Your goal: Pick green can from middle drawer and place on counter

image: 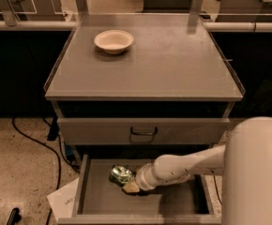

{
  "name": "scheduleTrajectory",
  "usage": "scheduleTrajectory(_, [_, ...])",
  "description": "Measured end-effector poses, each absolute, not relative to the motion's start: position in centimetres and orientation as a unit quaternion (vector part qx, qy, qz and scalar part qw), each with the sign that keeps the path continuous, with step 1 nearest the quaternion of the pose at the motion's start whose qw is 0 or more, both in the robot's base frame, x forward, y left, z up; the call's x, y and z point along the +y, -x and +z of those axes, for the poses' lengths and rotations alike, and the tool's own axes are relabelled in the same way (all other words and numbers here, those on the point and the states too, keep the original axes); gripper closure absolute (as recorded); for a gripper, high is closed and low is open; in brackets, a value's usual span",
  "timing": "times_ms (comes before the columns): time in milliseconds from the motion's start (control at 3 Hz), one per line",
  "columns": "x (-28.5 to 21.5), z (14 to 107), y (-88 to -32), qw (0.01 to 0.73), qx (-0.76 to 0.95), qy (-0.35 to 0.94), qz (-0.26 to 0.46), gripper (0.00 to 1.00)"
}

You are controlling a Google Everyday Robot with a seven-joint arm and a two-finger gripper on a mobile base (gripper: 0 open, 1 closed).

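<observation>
Green and silver, the can (121, 174) hangs dented just above the floor of the open drawer (173, 203), right against the jaws and just beyond their tip, on the side away from the arm. The jaws sit low inside the drawer, near its middle, with their pale tip touching the can. Whether they are spread around it or pinching it we cannot tell, since the wrist hides the contact.

We judge the lift to be the step in hand. The can is just being lifted, and the worktop (173, 64) where it must end up is well above and behind the jaws, past the shut drawer with the dark handle (143, 131).

Our arm (187, 165) reaches in from the right of the view, forearm low and nearly level, passing under that upper drawer front. We take this flat approach to be forced by the shallow opening. A cream bowl (113, 41) stands toward the worktop's far left, well apart from the jaws, with bare surface nearer for the can.
</observation>
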State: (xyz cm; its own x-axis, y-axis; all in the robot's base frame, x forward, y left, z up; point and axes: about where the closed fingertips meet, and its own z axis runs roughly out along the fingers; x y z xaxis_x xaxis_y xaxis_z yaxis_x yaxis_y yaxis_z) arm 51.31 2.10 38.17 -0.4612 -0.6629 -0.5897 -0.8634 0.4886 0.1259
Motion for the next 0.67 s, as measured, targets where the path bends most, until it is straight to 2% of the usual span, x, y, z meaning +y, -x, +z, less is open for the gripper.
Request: scheduleTrajectory(667, [-1.4, 45.4, -50.1, 0.270, 0.826, 0.448, 0.210, 1.00])
